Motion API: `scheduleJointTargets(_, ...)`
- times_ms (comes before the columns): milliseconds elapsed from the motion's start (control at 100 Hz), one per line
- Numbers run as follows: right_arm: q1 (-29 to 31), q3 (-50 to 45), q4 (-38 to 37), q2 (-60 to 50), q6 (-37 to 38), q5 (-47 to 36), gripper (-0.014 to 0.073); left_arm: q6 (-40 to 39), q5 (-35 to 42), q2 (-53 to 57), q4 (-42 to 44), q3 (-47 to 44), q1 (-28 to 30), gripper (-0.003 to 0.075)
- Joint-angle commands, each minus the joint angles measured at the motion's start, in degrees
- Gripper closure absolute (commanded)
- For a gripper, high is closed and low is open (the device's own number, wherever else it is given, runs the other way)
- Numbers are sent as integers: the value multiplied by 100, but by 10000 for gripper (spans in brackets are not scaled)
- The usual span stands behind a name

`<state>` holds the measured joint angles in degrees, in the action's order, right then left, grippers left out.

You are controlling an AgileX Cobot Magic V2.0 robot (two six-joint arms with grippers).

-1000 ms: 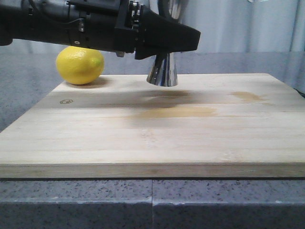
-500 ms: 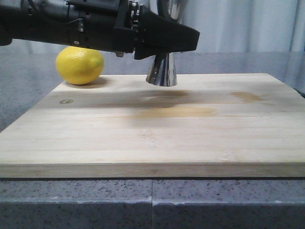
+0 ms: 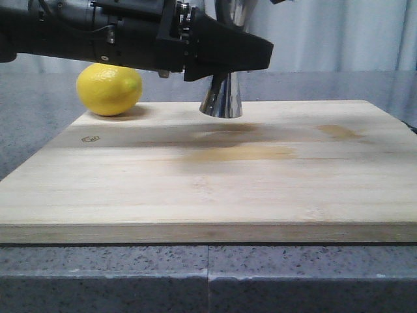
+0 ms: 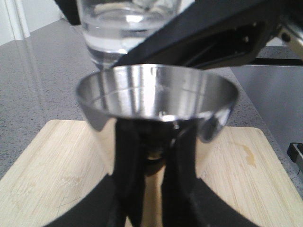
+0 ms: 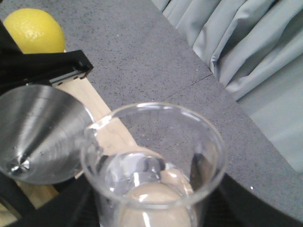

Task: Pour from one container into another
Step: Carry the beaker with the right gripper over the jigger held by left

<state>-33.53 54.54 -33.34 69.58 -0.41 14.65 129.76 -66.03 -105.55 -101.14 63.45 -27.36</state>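
Glass beaker (image 5: 154, 165) is the one to worry about here: thin clear walls, some water in it, so it's light but slick and easy to crack if squeezed hard. It's hanging up in the air right next to the rim of the steel jigger (image 4: 156, 101), lip pointing toward the bowl. The right gripper (image 5: 156, 208) has its jaws pinching the beaker low on the body, which seems like the sensible spot since the rim stays free for pouring.

The jigger is stiff polished metal, slippery and top-heavy with that hourglass shape. The left gripper (image 4: 151, 184) has its jaws clamped around the narrow waist, probably the only place that won't slide. Its foot hangs a little above the wooden board (image 3: 208, 189) near the far edge, a bit right of the lemon (image 3: 109, 89) at the board's far left corner.

Bowl looks basically empty so far, so I'd guess the pour hasn't really begun.
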Motion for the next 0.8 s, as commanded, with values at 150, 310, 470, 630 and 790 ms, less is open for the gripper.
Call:
scheduleJointTargets(150, -96, 218, -476, -113, -57, -180, 295, -14, -446, 260, -494, 174, -51, 617)
scheduleJointTargets(310, -207, 218, -567, -113, -57, -70, 295, -14, -446, 260, -494, 174, -51, 617)
scheduleJointTargets(470, -207, 347, -654, -103, -57, 127, 295, -14, -446, 260, -494, 174, -51, 617)
scheduleJointTargets(630, -223, 631, -723, -103, -172, 362, 295, -14, -446, 260, -494, 174, -51, 617)
scheduleJointTargets(790, -236, 695, -723, -103, -304, 596, 295, -14, -446, 260, -494, 174, -51, 617)
